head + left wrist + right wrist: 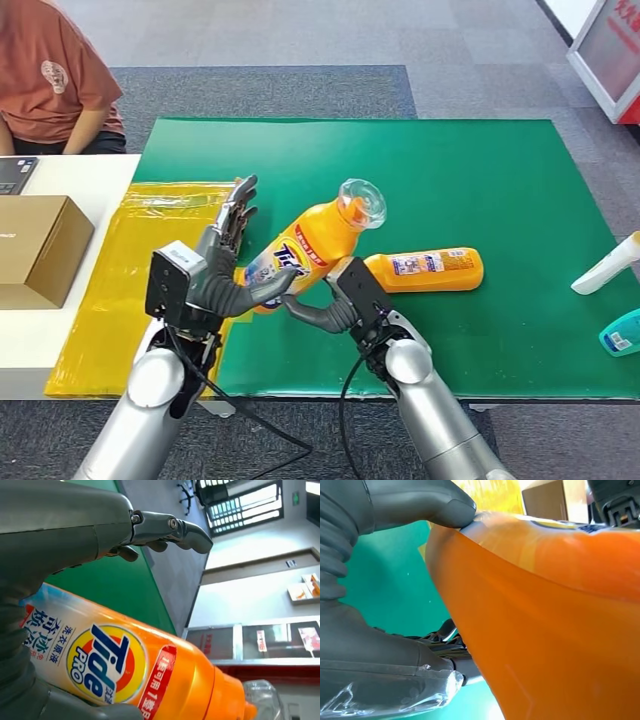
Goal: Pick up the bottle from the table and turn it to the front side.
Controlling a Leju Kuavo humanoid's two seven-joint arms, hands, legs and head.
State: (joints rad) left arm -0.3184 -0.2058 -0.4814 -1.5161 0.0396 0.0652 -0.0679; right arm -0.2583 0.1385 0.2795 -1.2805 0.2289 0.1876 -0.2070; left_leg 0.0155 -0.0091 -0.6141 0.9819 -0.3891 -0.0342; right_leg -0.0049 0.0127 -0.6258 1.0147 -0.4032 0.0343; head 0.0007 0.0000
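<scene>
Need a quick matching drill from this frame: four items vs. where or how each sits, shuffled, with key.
Things:
1. Tide bottle
2. second orange bottle
3. cardboard box
4. white bottle

States:
A. lying flat on the green mat
B. held between both hands
C. on the white table
D. at the mat's right edge

Pairs: 1-B, 2-A, 3-C, 4-D

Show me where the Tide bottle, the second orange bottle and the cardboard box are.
Tide bottle (306, 253): head view, on its label.
Second orange bottle (445, 269): head view, on its body, lying on the green mat.
Cardboard box (41, 245): head view, on its top face.
</scene>
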